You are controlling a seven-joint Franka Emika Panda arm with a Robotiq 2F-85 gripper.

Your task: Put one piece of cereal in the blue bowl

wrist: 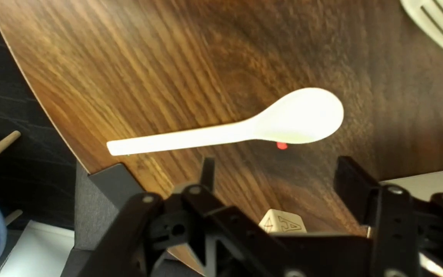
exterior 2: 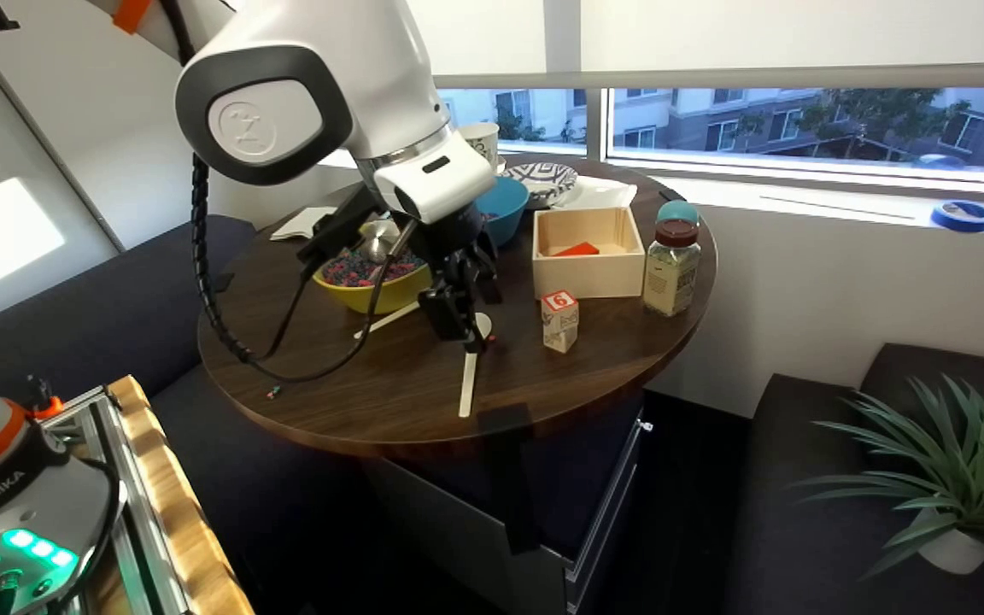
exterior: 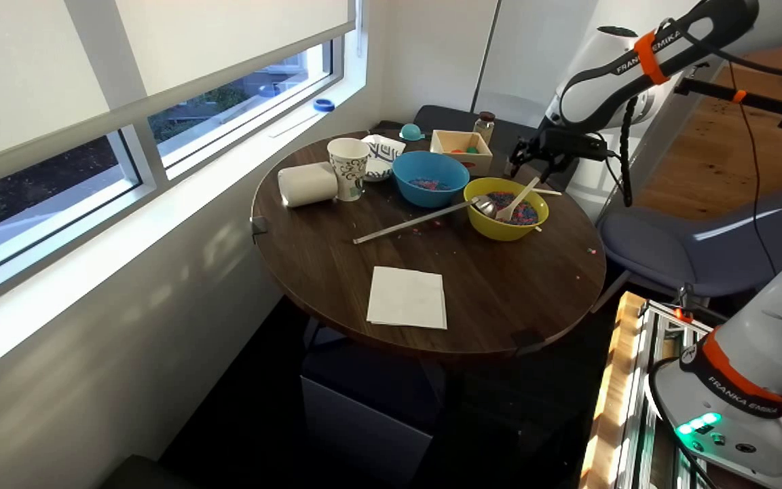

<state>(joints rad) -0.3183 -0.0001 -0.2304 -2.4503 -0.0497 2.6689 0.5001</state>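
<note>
The blue bowl (exterior: 425,197) stands on the table and holds small red and blue pieces; it also shows partly hidden by the arm in an exterior view (exterior 2: 506,205). The yellow-green bowl (exterior: 497,227) beside it holds many such pieces and utensils. A single red piece (wrist: 282,146) lies on the table against the edge of a white spoon's bowl (wrist: 306,115); it also shows in an exterior view (exterior 2: 491,338). My gripper (wrist: 275,165) is open and empty, low over the table by the spoon, with the red piece ahead of the gap between its fingertips.
Wooden letter blocks (exterior 2: 560,320), a wooden box (exterior 2: 588,278) and a jar (exterior 2: 671,278) stand near the gripper. A pale fork (wrist: 433,23) lies past the spoon. A ladle handle (exterior: 411,223) reaches across the table. Loose pieces (exterior 2: 273,392) lie near the edge.
</note>
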